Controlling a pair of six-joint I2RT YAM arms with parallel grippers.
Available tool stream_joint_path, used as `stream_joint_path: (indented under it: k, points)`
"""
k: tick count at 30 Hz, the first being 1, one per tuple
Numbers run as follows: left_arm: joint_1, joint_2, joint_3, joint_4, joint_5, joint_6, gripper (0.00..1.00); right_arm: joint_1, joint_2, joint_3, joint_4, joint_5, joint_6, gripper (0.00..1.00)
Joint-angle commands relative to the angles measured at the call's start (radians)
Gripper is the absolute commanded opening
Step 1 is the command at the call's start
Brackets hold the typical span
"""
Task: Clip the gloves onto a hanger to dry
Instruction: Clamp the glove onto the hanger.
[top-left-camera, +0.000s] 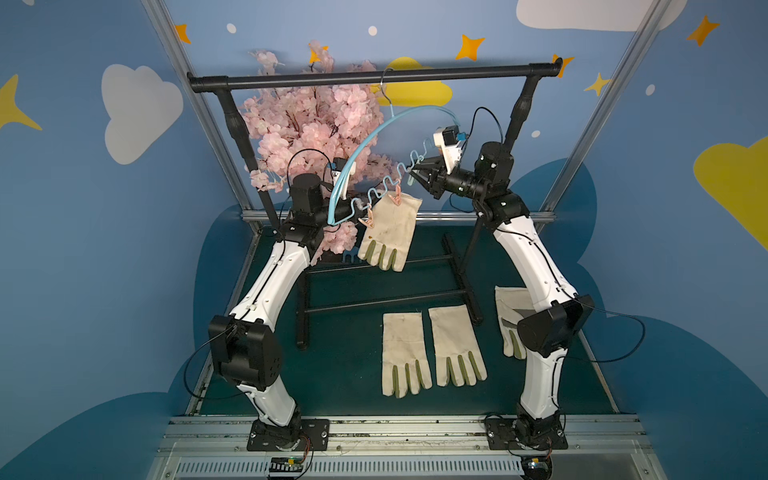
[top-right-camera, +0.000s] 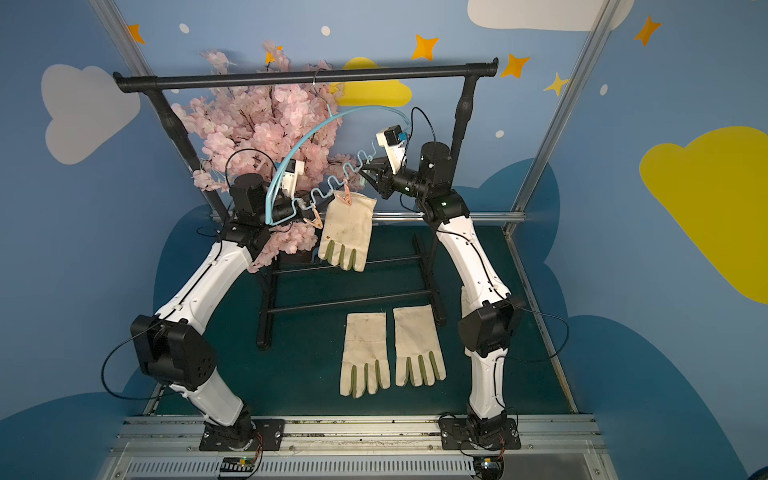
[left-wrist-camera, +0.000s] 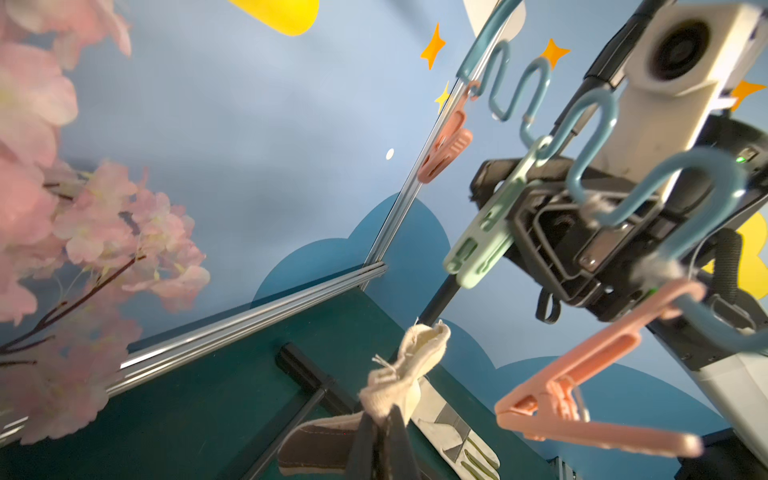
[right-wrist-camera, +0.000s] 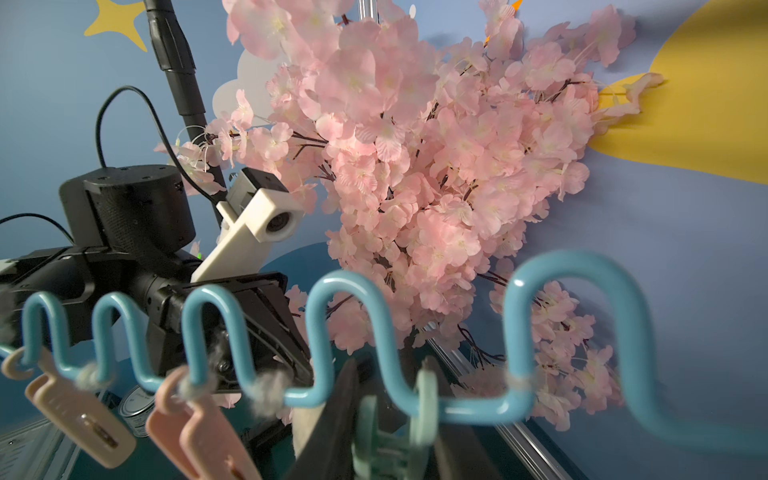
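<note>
The light-blue hanger (top-left-camera: 376, 139) hangs by its wire hook from the black rack bar (top-left-camera: 374, 79). My left gripper (left-wrist-camera: 384, 419) is shut on the cuff of a cream glove (top-left-camera: 388, 232), which dangles under the wavy bar with its fingers down. A pink peg (top-left-camera: 397, 195) overlaps that cuff's edge; I cannot tell whether it bites. My right gripper (right-wrist-camera: 395, 419) is shut on a green peg (right-wrist-camera: 390, 436) on the wavy bar (right-wrist-camera: 332, 332). Two gloves (top-left-camera: 405, 353) (top-left-camera: 455, 345) lie flat on the green table. A third glove (top-left-camera: 509, 316) is partly hidden behind my right arm.
A pink blossom tree (top-left-camera: 316, 124) stands behind the rack at the left. The rack's black feet and crossbars (top-left-camera: 374, 299) cross the table under the hanger. Another pink peg (top-left-camera: 368, 220) hangs near my left gripper. Aluminium frame posts (top-left-camera: 582, 166) bound the cell.
</note>
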Motion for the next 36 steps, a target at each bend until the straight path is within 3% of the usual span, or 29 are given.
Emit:
stream_joint_path:
  k: [1, 13, 36]
  points:
    - [0.001, 0.012, 0.060, 0.001, 0.049, -0.007, 0.03, -0.001, -0.024, 0.004, 0.035, -0.025, 0.000, 0.25]
    - [-0.005, 0.092, 0.203, -0.045, 0.069, -0.016, 0.03, -0.009, -0.024, -0.003, 0.043, -0.049, 0.017, 0.25]
    - [-0.014, 0.126, 0.274, -0.043, 0.081, -0.046, 0.03, -0.013, -0.014, -0.001, 0.053, -0.070, 0.035, 0.24]
